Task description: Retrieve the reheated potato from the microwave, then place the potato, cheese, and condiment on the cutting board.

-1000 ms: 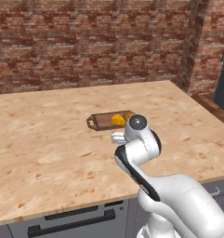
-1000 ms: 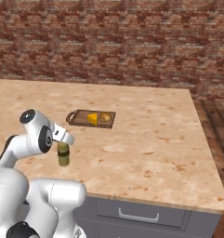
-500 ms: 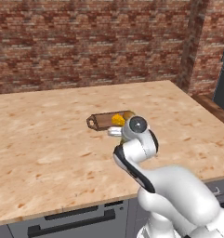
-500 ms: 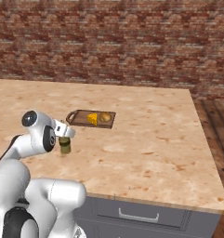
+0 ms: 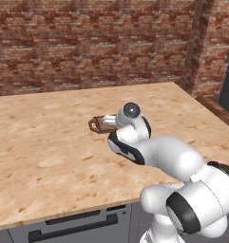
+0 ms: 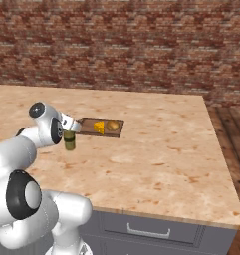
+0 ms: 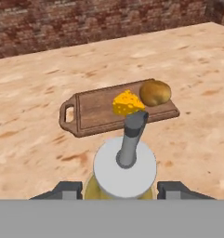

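My gripper (image 7: pixel 121 190) is shut on the condiment (image 7: pixel 126 165), an olive-green bottle with a pale cap and grey nozzle. In the right base view the condiment (image 6: pixel 69 140) hangs upright from the gripper (image 6: pixel 69 131), just in front of the handle end of the cutting board (image 6: pixel 87 125). Whether its base touches the counter I cannot tell. On the dark brown cutting board (image 7: pixel 97 109) lie the yellow cheese (image 7: pixel 127 103) wedge and, beside it, the tan potato (image 7: pixel 155 92). Cheese (image 6: pixel 99 127) and potato (image 6: pixel 112 125) sit at the board's right end. The microwave is out of view.
The pale wood countertop (image 6: pixel 156 149) stretches wide on all sides of the board, ending at a brick wall (image 6: pixel 121 45) behind. Its right edge drops to a wooden floor (image 6: pixel 233 129). My own arm hides most of the cutting board (image 5: pixel 100 124) in the left base view.
The gripper has carried the condiment forward across the counter, from well short of the cutting board up to its handle end. The cheese and potato have stayed put.
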Robot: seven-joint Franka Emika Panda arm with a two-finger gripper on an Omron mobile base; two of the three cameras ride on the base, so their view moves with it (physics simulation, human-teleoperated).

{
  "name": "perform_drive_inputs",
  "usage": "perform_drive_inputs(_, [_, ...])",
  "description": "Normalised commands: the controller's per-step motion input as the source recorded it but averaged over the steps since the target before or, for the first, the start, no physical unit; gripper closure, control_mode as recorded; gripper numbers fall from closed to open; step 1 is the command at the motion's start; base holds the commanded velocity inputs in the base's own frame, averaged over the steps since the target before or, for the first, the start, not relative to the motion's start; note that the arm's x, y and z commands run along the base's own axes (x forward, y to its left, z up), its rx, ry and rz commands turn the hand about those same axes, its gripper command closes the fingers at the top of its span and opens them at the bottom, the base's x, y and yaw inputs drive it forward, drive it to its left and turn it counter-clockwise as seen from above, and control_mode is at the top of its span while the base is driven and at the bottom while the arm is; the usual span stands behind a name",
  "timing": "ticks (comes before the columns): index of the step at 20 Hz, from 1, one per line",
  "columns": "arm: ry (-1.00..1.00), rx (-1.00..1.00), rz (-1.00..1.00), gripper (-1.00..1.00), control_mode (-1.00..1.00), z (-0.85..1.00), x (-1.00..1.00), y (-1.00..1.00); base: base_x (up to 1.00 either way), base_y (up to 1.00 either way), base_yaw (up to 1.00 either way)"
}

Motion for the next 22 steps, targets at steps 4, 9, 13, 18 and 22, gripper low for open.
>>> perform_drive_inputs(4, [0.01,0.00,0.00,1.00,-1.00,0.17,0.55,0.21,0.00,0.00,0.00])
perform_drive_inputs(9, [0.01,0.00,0.00,1.00,-1.00,0.07,0.57,0.08,0.00,0.00,0.00])
perform_drive_inputs(13, [0.04,0.00,0.00,1.00,-1.00,0.03,0.58,0.00,0.00,0.00,0.00])
perform_drive_inputs(18, [0.01,0.00,0.00,1.00,-1.00,0.03,0.52,0.01,0.00,0.00,0.00])
perform_drive_inputs(22, [0.02,0.00,0.00,1.00,-1.00,0.01,0.49,0.00,0.00,0.00,0.00])
